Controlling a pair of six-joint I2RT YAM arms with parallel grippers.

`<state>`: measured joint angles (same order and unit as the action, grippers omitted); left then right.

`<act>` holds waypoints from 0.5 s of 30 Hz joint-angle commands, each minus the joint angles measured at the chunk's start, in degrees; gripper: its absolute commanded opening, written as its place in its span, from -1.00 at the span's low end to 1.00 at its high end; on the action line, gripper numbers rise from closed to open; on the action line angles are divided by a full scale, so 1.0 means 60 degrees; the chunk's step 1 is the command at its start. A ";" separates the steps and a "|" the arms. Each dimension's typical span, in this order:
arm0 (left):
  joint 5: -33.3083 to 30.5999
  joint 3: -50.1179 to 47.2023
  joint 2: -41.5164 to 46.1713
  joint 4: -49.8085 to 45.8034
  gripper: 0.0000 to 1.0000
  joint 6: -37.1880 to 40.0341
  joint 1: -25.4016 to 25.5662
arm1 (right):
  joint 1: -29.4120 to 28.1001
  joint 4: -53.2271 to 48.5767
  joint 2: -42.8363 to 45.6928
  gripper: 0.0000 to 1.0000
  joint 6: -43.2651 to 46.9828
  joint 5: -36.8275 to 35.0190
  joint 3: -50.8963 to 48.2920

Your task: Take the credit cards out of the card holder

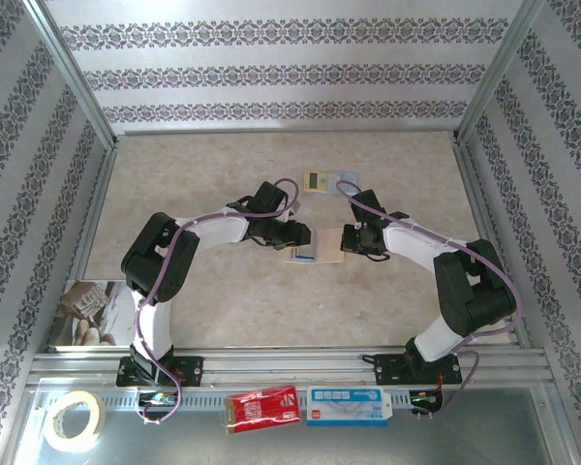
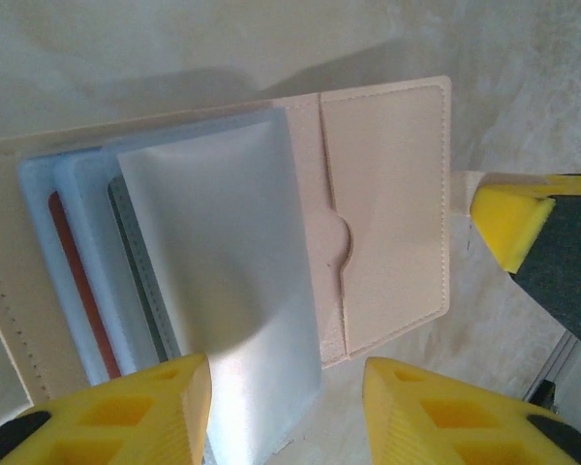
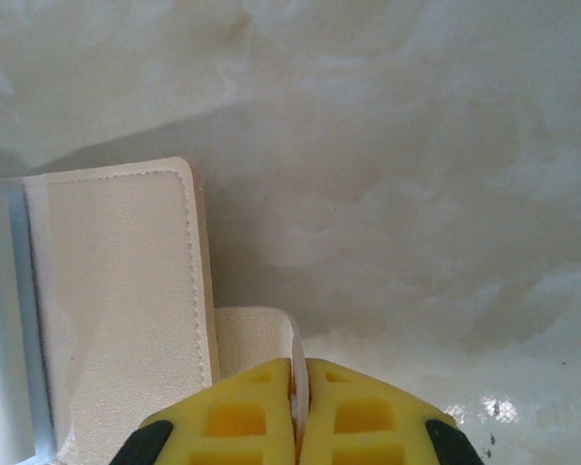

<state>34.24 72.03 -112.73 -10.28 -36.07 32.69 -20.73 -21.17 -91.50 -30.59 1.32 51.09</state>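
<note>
While wide bare table (image 1: 223, 174) is left beyond both pincers, the opened card holder (image 2: 387, 213) sits just ahead of the left gripper (image 2: 286, 407), whose jaws are spread over the near corner of the pale blue sleeves (image 2: 223, 291). It should be held steady by the right gripper (image 3: 297, 417), clamped on the strap tab (image 3: 257, 334), while the credit cards (image 2: 77, 281), thin edges left of the jaws, are pinched squarely.
</note>
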 commanded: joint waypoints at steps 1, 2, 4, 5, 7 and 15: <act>-0.0060 0.0270 -0.0153 -0.0478 -0.08 0.0212 0.0171 | 0.0101 0.0085 -0.0145 -1.00 0.0031 -0.0044 -0.0100; 0.0122 0.0295 -0.0212 -0.0349 -0.08 0.0142 0.0190 | 0.0100 0.0101 -0.0170 -1.00 0.0027 -0.0017 -0.0092; 0.0225 0.0481 -0.0294 -0.0498 -0.08 0.0189 0.0221 | 0.0097 0.0126 -0.0189 -1.00 0.0011 0.0004 -0.0086; -0.0045 0.0544 -0.0250 -0.0760 -0.08 0.0330 0.0221 | 0.0099 0.0115 -0.0196 -1.00 0.0004 0.0007 -0.0084; -0.0886 0.0604 0.0004 -0.1297 -0.08 0.0632 0.0221 | 0.0101 0.0119 -0.0175 -1.00 -0.0010 -0.0001 -0.0098; -0.1440 0.0308 0.0290 -0.1536 -0.07 0.0726 0.0221 | 0.0103 0.0099 -0.0276 -1.00 0.0024 -0.0033 -0.0019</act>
<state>26.70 74.26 -112.33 -17.28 -32.97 33.43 -20.71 -20.73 -92.12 -30.61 1.32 51.09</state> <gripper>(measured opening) 0.464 0.056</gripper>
